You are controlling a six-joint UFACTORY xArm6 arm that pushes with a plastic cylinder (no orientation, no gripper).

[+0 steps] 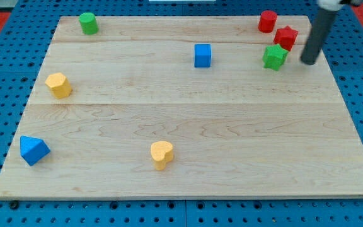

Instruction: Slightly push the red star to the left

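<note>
Clearly no fingers to report — only a straight dark rod, my tip (308,62) set down on the pale wooden board (188,126) near the view's top right, just to the right of the small red star-shaped block (287,36) and slightly below it. Not touching the star, as far as could be told; a sliver of bare wood showed between them.

Found close beside the star: a red cylinder block (268,21) up and to the view's left, and a green star-shaped block (275,57) just below and left, near enough that contact could not be ruled out. Well apart from that cluster: a blue cube block (202,55) toward the middle top, a green cylinder block (88,23) at top left, a yellow faceted block (58,84) at the left edge, a blue triangular block (33,150) at lower left, and a yellow heart-shaped block (161,154) at bottom centre.

Judged light, rigid and quick to slide on smooth wood — also quick to spin, given its points. No grasping possible; best met on its right-hand side, level with its middle, which called for moving up first. Pushed off-centre, likely to rotate into the green star or the cylinder. Only a gentle, short nudge needed.
</note>
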